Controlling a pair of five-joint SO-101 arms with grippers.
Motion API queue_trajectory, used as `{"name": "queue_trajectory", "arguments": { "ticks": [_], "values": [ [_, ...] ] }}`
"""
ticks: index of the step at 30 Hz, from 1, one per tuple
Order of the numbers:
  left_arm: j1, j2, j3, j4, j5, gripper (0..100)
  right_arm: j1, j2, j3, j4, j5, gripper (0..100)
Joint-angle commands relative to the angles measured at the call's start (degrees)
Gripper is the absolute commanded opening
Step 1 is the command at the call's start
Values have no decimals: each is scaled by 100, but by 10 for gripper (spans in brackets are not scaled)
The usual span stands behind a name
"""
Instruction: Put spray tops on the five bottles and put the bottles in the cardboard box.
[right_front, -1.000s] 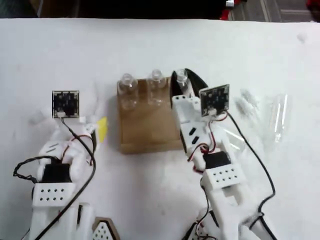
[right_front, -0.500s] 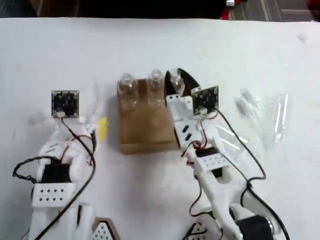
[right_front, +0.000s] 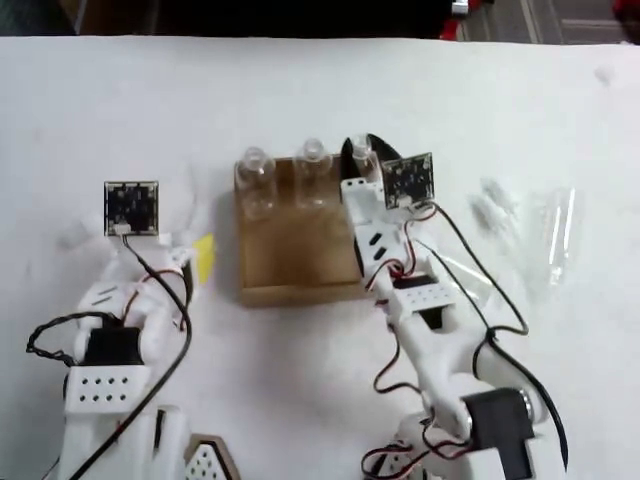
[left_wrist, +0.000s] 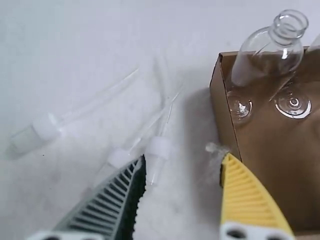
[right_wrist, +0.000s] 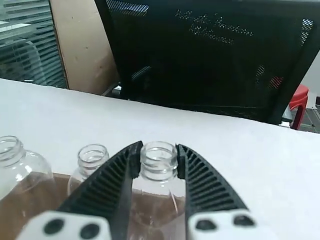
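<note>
The open cardboard box (right_front: 290, 262) lies in the middle of the table, with two uncapped clear bottles (right_front: 255, 172) (right_front: 312, 166) standing at its far end. A third uncapped bottle (right_front: 362, 156) stands upright at the box's far right corner. My right gripper (right_wrist: 159, 148) is shut on this bottle (right_wrist: 159, 161) at the neck. My left gripper (left_wrist: 182, 165) hangs open just left of the box wall (left_wrist: 225, 117), low over loose spray tops (left_wrist: 157, 150) (left_wrist: 47, 127) on the table.
More clear bottles (right_front: 560, 235) and spray tops (right_front: 495, 205) lie on the table to the right of the right arm. A black mesh chair (right_wrist: 210, 55) stands beyond the table's far edge.
The right arm has shifted a little left and stretched farther out, holding the bottle by the box's far right corner throughout. The left arm has stayed still.
</note>
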Motion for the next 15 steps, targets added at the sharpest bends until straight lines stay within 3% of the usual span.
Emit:
{"name": "queue_trajectory", "arguments": {
  "ticks": [1, 10, 15],
  "values": [
    [-57, -110, -26, -132, 18, 229, 57, 233, -484, -163, 79, 15],
    [-57, -110, -26, -132, 18, 229, 84, 963, -1081, -180, 79, 15],
    [-57, -110, -26, -132, 18, 229, 84, 1385, -1081, -1086, 79, 15]
  ]
}}
